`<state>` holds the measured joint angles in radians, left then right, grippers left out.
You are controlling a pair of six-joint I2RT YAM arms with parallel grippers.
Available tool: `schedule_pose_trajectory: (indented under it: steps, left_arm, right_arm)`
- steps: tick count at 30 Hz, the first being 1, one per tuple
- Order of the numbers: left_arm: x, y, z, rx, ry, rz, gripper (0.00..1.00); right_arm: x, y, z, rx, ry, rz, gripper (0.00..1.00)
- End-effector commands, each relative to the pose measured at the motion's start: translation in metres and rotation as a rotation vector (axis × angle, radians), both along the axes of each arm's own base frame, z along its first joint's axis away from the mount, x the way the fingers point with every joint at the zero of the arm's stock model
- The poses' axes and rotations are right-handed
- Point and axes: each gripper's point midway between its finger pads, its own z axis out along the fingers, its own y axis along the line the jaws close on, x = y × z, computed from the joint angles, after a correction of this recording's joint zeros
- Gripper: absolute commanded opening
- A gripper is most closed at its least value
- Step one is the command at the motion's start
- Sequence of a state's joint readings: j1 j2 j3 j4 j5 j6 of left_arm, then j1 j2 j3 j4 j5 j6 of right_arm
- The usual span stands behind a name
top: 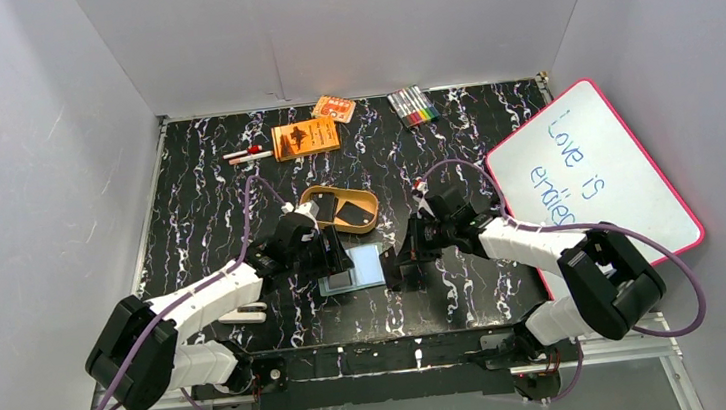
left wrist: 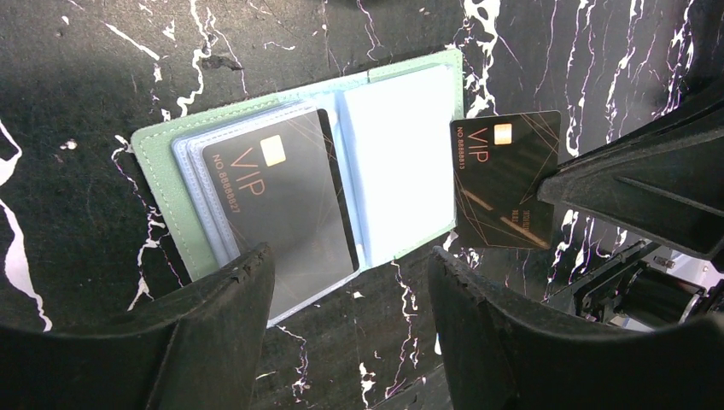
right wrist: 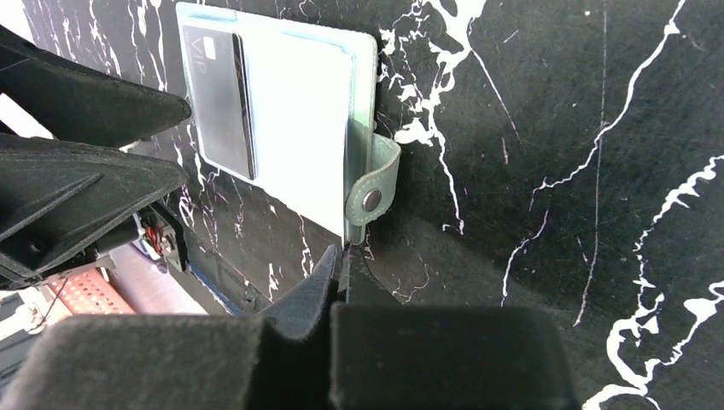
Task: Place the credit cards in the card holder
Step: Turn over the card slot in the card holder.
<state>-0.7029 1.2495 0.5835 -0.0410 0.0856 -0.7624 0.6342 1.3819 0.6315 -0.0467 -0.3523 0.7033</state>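
While card holder [left wrist: 397, 154] lies open | right gripper [right wrist: 341, 256] pinches card [left wrist: 504, 179] (VIP-marked)

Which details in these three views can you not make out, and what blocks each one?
Left wrist view: a corner of the sleeved card hides behind a finger of the left gripper.
Right wrist view: the held card shows no face, pinched in the shut right gripper.
Top view: the whiteboard writing's end is covered by the right arm.
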Motion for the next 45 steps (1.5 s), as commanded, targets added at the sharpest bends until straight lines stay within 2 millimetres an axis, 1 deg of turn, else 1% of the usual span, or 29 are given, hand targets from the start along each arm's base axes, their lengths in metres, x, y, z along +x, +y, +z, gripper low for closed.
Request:
schedule_pose_trajectory:
  steps: [1, 7, 10, 16, 18, 21, 23, 26, 28, 33, 40, 43, 45]
  left_arm:
    - [-0.001, 0.004, -0.003, 0.02, -0.002, 0.003, 0.63]
    - [-0.002, 0.004, -0.004, 0.021, 0.002, 0.001, 0.63]
    - [-0.003, 0.003, -0.005, 0.02, 0.006, -0.001, 0.63]
    - [-0.004, 0.001, -0.006, 0.009, 0.013, -0.005, 0.62]
    - [-0.003, 0.001, -0.006, 0.009, 0.013, -0.006, 0.62]
    - [-0.004, 0.0, -0.004, 0.004, 0.011, -0.007, 0.62]
    - [-0.003, -0.001, -0.001, -0.006, 0.005, -0.006, 0.63]
    - [-0.001, -0.006, 0.009, -0.041, -0.014, -0.016, 0.68]
    - [-0.001, -0.011, 0.015, -0.071, -0.024, -0.031, 0.7]
    - [0.001, -0.024, 0.03, -0.14, -0.048, -0.064, 0.7]
    - [0.001, -0.032, 0.036, -0.173, -0.049, -0.087, 0.71]
    - [0.003, -0.031, 0.036, -0.16, -0.05, -0.08, 0.7]
    - [0.006, -0.026, 0.037, -0.137, -0.059, -0.059, 0.69]
  right_arm:
    - [0.001, 0.003, 0.005, 0.029, -0.016, 0.008, 0.0]
    - [-0.003, 0.004, 0.002, 0.039, 0.006, 0.025, 0.0]
    - [-0.001, 0.011, 0.006, 0.074, -0.009, 0.042, 0.0]
    - [-0.003, 0.016, 0.004, 0.099, 0.012, 0.068, 0.0]
    - [-0.002, 0.018, 0.007, 0.112, 0.006, 0.066, 0.0]
    - [-0.001, 0.022, 0.015, 0.152, -0.015, 0.077, 0.0]
    - [-0.002, 0.027, 0.023, 0.191, -0.029, 0.097, 0.0]
    - [-0.003, 0.034, 0.03, 0.233, -0.034, 0.128, 0.0]
    - [-0.003, 0.037, 0.032, 0.24, -0.034, 0.142, 0.0]
    - [-0.003, 0.043, 0.034, 0.254, -0.035, 0.159, 0.0]
    - [-0.006, 0.055, 0.038, 0.274, -0.042, 0.201, 0.0]
    - [-0.008, 0.063, 0.041, 0.283, -0.05, 0.224, 0.0]
    - [-0.008, 0.068, 0.044, 0.29, -0.056, 0.235, 0.0]
